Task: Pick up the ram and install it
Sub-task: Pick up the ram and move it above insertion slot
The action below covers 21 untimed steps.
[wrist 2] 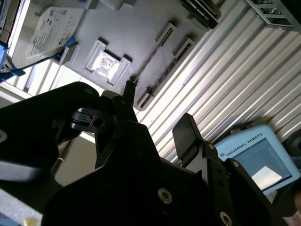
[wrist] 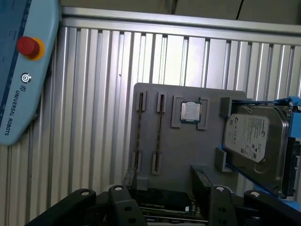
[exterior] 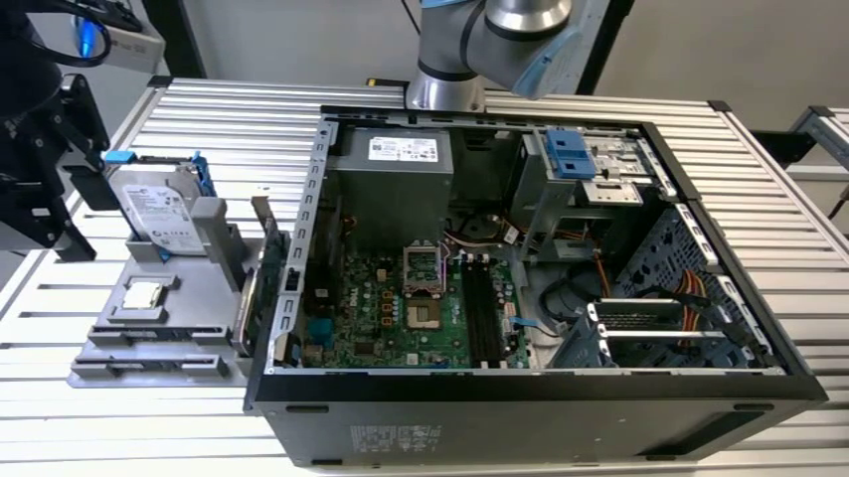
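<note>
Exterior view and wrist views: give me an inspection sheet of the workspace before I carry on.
Surface: ribbed metal table; grey holder tray beside open computer case.
Job's things: ram on edge in a tray slot.
Clutter: hard drive, processor chip, green card on the tray.
Gripper: gripper open, apart from the ram, holding nothing.
Cables: orange leads inside the case.
Surroundings: teach pendant on the table.

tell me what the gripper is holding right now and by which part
Nothing. In the second wrist view the gripper is open and empty; the ram sits on edge in a slot of the grey tray.
</note>
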Each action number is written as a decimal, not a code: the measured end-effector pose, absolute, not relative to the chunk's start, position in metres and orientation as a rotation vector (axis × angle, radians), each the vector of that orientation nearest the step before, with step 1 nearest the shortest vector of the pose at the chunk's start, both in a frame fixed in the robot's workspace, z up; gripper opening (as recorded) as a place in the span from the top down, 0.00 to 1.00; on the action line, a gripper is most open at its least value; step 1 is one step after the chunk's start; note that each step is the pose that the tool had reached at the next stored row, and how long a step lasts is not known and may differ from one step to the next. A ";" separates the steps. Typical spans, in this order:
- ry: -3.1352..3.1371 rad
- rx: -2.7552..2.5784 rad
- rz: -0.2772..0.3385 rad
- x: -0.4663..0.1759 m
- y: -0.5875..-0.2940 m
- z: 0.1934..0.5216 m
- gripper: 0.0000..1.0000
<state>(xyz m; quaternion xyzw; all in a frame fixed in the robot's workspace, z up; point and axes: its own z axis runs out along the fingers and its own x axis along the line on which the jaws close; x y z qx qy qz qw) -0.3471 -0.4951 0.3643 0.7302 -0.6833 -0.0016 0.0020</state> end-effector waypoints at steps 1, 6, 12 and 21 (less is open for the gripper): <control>-2.144 2.291 -0.005 -0.347 -0.495 0.364 0.00; -2.144 2.291 -0.005 -0.347 -0.495 0.362 0.00; -2.144 2.291 -0.005 -0.347 -0.495 0.360 0.00; -2.137 2.284 -0.021 -0.347 -0.495 0.356 0.00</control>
